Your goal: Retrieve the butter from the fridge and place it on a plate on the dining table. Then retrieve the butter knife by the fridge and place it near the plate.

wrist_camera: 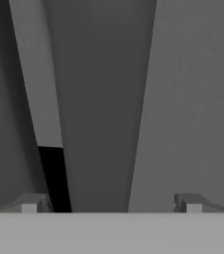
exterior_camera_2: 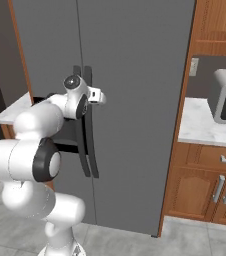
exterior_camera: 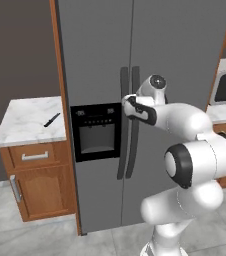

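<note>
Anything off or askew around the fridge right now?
Nothing stands out. Both doors of the fridge are shut and flush, handles straight. The butter knife lies flat on the marble counter left of it. The gripper is open, its fingertips either side of a door handle, not closed on it.

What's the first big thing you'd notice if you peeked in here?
The tall grey fridge fills the middle, both doors shut. The white robot arm reaches up to it, its open pincer right at the long dark handles. A small dark butter knife lies on the marble counter left of the fridge.
</note>
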Tool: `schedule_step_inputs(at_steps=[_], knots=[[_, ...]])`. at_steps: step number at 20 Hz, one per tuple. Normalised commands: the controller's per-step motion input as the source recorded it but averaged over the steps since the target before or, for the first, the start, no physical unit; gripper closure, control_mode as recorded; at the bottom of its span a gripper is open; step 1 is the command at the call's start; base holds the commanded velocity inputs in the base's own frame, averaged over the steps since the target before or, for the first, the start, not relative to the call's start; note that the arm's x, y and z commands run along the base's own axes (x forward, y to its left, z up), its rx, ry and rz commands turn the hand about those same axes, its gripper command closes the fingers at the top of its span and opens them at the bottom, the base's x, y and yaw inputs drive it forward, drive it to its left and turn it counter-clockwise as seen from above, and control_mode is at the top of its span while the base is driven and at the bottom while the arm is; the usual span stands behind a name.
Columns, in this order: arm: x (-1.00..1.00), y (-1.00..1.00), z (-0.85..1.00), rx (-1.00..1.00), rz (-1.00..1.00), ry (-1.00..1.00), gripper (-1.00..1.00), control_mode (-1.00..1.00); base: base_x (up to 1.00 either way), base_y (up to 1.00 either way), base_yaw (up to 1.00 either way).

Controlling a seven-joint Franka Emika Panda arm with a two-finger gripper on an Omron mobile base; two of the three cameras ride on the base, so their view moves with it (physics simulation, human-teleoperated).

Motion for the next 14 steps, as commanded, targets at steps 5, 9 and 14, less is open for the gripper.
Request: schedule_step_inputs(at_steps=[5,9,14], knots=[[0.47,0.01,-0.07,0.05,0.00,0.00,-1.00,-1.00,0.00,0.00,0.00],[0.44,0.13,-0.21,0.11,0.00,-0.07,1.00,-1.00,0.00,0.00,0.00],[0.21,0.01,-0.09,0.08,0.00,-0.05,1.00,-1.00,0.00,0.00,0.00]])
